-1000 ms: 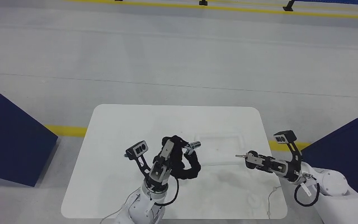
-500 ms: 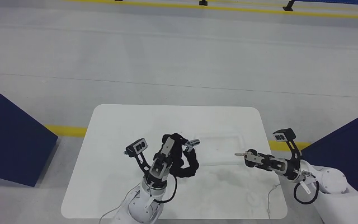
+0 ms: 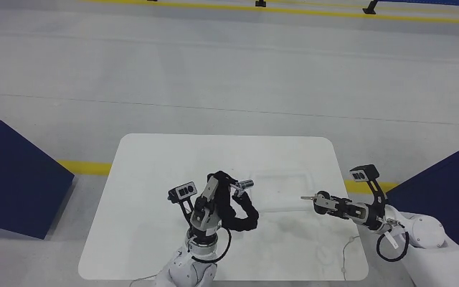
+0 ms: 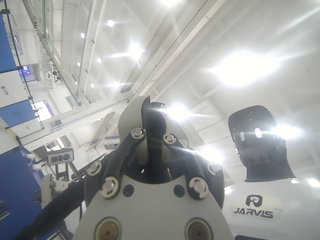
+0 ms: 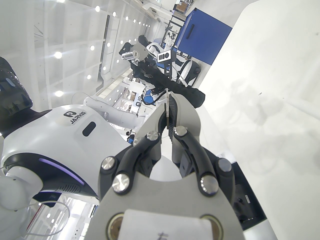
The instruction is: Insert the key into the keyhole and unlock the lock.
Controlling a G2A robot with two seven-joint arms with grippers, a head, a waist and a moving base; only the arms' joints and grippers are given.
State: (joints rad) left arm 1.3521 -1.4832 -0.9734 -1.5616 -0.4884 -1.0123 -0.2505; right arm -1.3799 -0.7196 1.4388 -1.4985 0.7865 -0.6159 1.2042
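The right gripper [image 3: 316, 201] pinches the key [image 5: 166, 108], the left gripper [image 4: 151, 112] clamps the lock [image 5: 135, 52], well apart, and a tilted blade could miss the keyhole [image 5: 135, 54] and twist loose.

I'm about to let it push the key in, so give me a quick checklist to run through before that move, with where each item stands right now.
1. Key clamped in the right tool: ok, the thin metal blade sits between its fingers.
2. Lock held by the left tool: ok, shut on it, raised above the table.
3. Keyhole turned toward the key: ok, its face looks at the right wrist view.
4. Space between key and lock free of obstacles: ok.
5. Blade lined up with the slot: cannot tell.
6. Key inserted: not ok, key and lock are apart.
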